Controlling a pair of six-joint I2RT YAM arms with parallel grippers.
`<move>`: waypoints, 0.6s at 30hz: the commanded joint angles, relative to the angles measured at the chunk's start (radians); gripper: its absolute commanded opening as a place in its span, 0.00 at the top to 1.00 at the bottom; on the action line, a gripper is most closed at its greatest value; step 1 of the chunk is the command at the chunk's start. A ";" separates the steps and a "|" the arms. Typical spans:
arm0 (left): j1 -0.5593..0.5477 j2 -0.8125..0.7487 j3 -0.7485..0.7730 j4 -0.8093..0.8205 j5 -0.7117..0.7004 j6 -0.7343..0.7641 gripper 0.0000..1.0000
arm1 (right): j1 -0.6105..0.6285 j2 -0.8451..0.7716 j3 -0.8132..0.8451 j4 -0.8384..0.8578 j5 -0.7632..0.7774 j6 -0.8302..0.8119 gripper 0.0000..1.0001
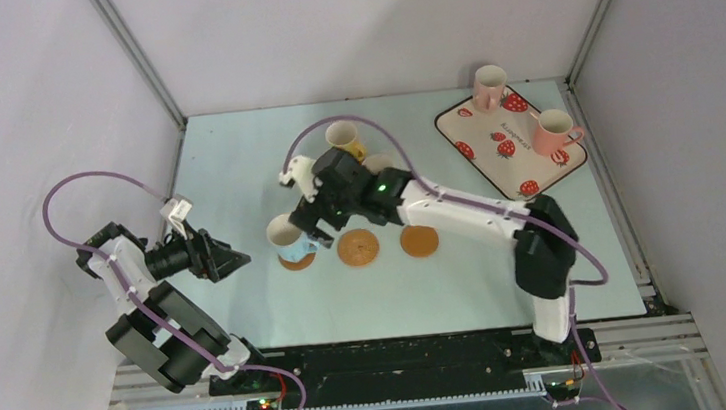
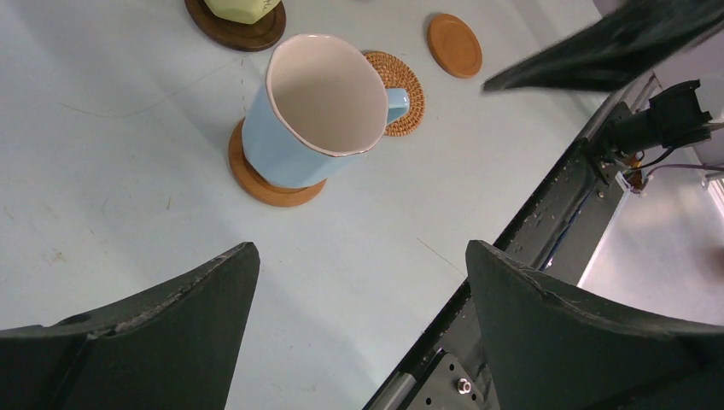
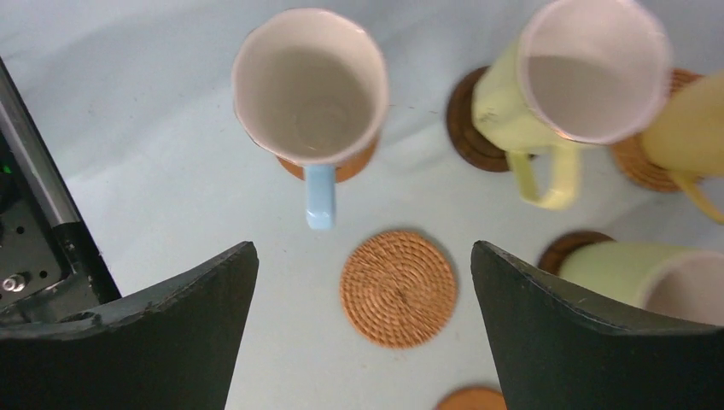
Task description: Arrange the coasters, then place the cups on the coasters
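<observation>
A light blue cup (image 3: 309, 85) (image 1: 289, 235) (image 2: 316, 111) stands upright on an orange coaster (image 3: 346, 167) (image 2: 256, 184). My right gripper (image 3: 363, 248) (image 1: 310, 232) hangs open just behind its handle, holding nothing, over a bare woven coaster (image 3: 398, 288) (image 1: 357, 249). A plain orange coaster (image 1: 419, 241) (image 2: 454, 44) lies bare beside that. One pale green cup (image 3: 563, 85) sits on a dark brown coaster (image 3: 465, 120); another green cup (image 3: 649, 278) and a yellow cup (image 1: 344, 139) stand behind. My left gripper (image 2: 363, 248) (image 1: 232, 259) is open and empty, left of the blue cup.
Two pink cups (image 1: 488, 87) (image 1: 553, 131) stand on the strawberry-print tray (image 1: 521, 165) at the back right. The right arm's link (image 1: 460, 211) stretches across the middle of the table. The table's black front rail (image 2: 529, 231) runs close under my left gripper.
</observation>
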 commanded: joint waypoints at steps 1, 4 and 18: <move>0.009 -0.007 0.034 -0.047 0.038 0.030 0.02 | -0.092 -0.176 -0.049 -0.040 -0.051 -0.027 0.01; 0.010 -0.004 0.036 -0.046 0.037 0.029 0.02 | -0.167 -0.247 -0.089 -0.025 -0.071 -0.024 0.01; 0.010 -0.005 0.036 -0.047 0.038 0.029 0.02 | -0.704 -0.376 -0.247 0.098 0.016 0.026 0.01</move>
